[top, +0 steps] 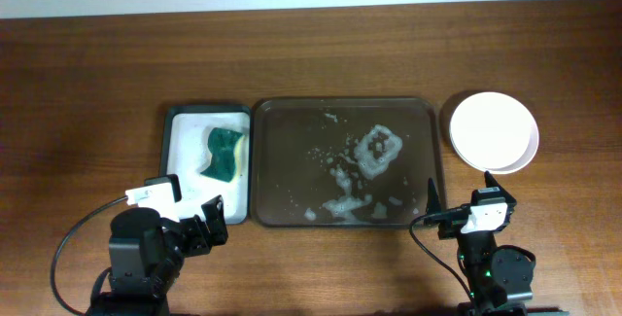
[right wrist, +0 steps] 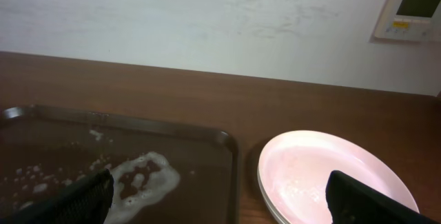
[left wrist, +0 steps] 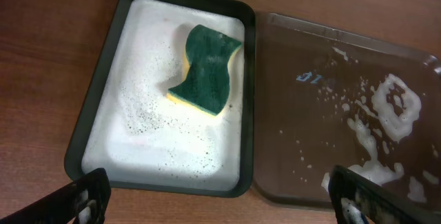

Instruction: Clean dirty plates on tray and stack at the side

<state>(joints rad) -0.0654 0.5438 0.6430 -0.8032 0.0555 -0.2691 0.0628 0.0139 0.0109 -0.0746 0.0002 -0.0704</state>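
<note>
Overhead, the brown tray (top: pixel 282 126), a rounded rectangle with a low rim, carries only patches of white foam (top: pixel 375 151). The plates (top: pixel 494 131) sit stacked on the wooden table (top: pixel 97 63) just right of it, the top one round, shallow and clean. The left gripper (top: pixel 209 221) and the right gripper (top: pixel 457 207) sit at the near edge, apart from both.

Left wrist view: the left gripper (left wrist: pixel 227 207) has its fingers (left wrist: pixel 89 198) spread wide, holding nothing. Ahead lie a small black tray (left wrist: pixel 89 107) with a white foamy inside and a wavy green sponge (left wrist: pixel 207 69), with the brown tray (left wrist: pixel 303 134) beside it.

Right wrist view: the right gripper (right wrist: pixel 220 196) is also spread and empty. The glossy, pinkish-white plates (right wrist: pixel 324 169) lie ahead of its right finger (right wrist: pixel 372 200), just beside the tray (right wrist: pixel 207 162), below a pale wall (right wrist: pixel 172 17).
</note>
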